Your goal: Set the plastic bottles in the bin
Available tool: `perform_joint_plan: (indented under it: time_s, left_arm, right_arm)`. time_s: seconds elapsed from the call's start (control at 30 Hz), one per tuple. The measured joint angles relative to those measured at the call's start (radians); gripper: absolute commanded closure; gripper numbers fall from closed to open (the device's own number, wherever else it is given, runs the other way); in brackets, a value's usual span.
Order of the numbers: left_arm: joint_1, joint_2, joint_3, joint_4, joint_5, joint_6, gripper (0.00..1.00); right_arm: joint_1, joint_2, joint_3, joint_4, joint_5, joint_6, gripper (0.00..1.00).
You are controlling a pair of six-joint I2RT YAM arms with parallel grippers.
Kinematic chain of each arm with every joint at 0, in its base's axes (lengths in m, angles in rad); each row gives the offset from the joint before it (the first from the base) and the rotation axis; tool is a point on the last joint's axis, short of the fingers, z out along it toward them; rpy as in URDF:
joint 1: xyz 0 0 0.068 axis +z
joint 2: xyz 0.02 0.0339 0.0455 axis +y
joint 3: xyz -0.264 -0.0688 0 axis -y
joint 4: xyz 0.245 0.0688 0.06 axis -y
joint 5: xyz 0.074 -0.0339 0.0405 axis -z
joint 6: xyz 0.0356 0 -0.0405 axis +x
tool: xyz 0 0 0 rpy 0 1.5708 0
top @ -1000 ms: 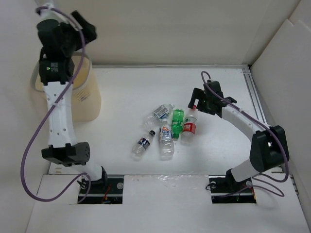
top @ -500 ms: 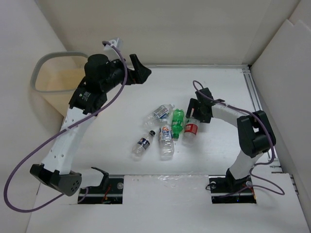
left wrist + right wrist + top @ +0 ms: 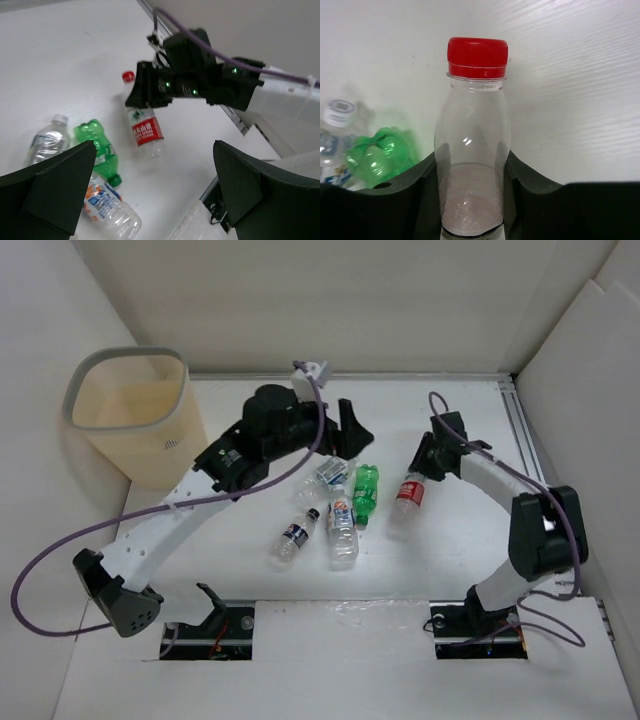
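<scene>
My right gripper (image 3: 472, 200) is shut on a clear bottle with a red cap (image 3: 476, 145), a finger pressed against each side of its upper body. From above, this red-label bottle (image 3: 408, 494) hangs from the right gripper (image 3: 420, 470) just right of the other bottles. A green bottle (image 3: 365, 490) and three clear bottles with blue labels (image 3: 330, 472), (image 3: 342, 525), (image 3: 295, 533) lie mid-table. My left gripper (image 3: 340, 435) hovers open over them, empty, fingers (image 3: 55, 192) wide apart. The beige bin (image 3: 130, 415) stands at the far left.
White walls close the table at the back and on both sides. A metal rail (image 3: 525, 450) runs along the right edge. The left arm's purple cable (image 3: 60, 550) loops out over the near left side.
The left arm has swung from above the bin over to the bottles mid-table, staying open. The right gripper has closed on the red-capped bottle and drawn it slightly right.
</scene>
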Motion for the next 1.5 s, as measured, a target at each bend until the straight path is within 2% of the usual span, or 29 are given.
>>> perform_joint_plan:
  time_s: [0.07,0.13,0.27,0.5,0.63,0.77,1.17,1.2,1.23,1.27,1.3,1.33,1.37,1.4,1.47,1.5]
  left_arm:
    - [-0.085,0.031,-0.001,0.026,0.0,0.006,0.0]
    - [-0.142,0.064,-0.003,0.052,0.0,0.011,0.0]
    - [-0.186,0.12,-0.003,0.097,0.024,0.018,0.0]
    - [-0.191,0.146,-0.005,0.242,0.18,0.029,0.0]
    - [-0.191,0.133,-0.027,0.341,0.266,0.029,0.0]
    - [-0.193,0.135,-0.029,0.383,0.307,0.028,0.0]
    - [-0.228,0.205,-0.029,0.424,0.352,0.005,0.0]
    - [-0.229,0.207,-0.029,0.435,0.363,0.001,0.03]
    - [-0.229,0.208,-0.029,0.444,0.381,-0.006,0.18]
    - [-0.229,0.211,-0.031,0.46,0.401,-0.019,0.35]
    - [-0.229,0.212,-0.032,0.481,0.422,-0.038,0.63]
    - [-0.229,0.214,-0.036,0.512,0.451,-0.055,0.82]
    - [-0.229,0.215,-0.039,0.526,0.455,-0.074,0.92]
    - [-0.228,0.217,-0.042,0.541,0.462,-0.079,0.95]
    - [-0.219,0.224,-0.043,0.558,0.473,-0.093,1.0]
    - [-0.216,0.225,-0.04,0.558,0.47,-0.093,1.0]
  right_arm:
    - [-0.025,-0.085,0.003,-0.029,0.016,-0.002,1.0]
    - [-0.036,-0.184,0.024,-0.066,0.044,-0.006,1.0]
    - [-0.042,-0.399,0.066,-0.063,0.022,-0.039,1.0]
    - [-0.054,-0.708,0.031,0.121,-0.289,-0.098,1.0]
    - [-0.054,-0.753,0.011,0.244,-0.471,-0.076,1.0]
    - [-0.049,-0.752,-0.019,0.346,-0.587,-0.012,1.0]
    - [-0.001,-0.826,-0.051,0.554,-0.633,0.107,1.0]
    - [0.0,-0.83,-0.062,0.588,-0.633,0.123,1.0]
    - [0.002,-0.834,-0.071,0.613,-0.633,0.137,1.0]
    - [0.005,-0.838,-0.079,0.637,-0.632,0.151,1.0]
    - [0.005,-0.838,-0.087,0.662,-0.631,0.162,0.98]
    - [0.006,-0.837,-0.095,0.686,-0.624,0.167,0.95]
    - [0.005,-0.834,-0.1,0.704,-0.624,0.175,0.83]
    - [0.005,-0.833,-0.106,0.723,-0.621,0.178,0.63]
    - [0.006,-0.827,-0.11,0.743,-0.617,0.186,0.0]
    - [0.005,-0.821,-0.111,0.752,-0.612,0.195,0.0]
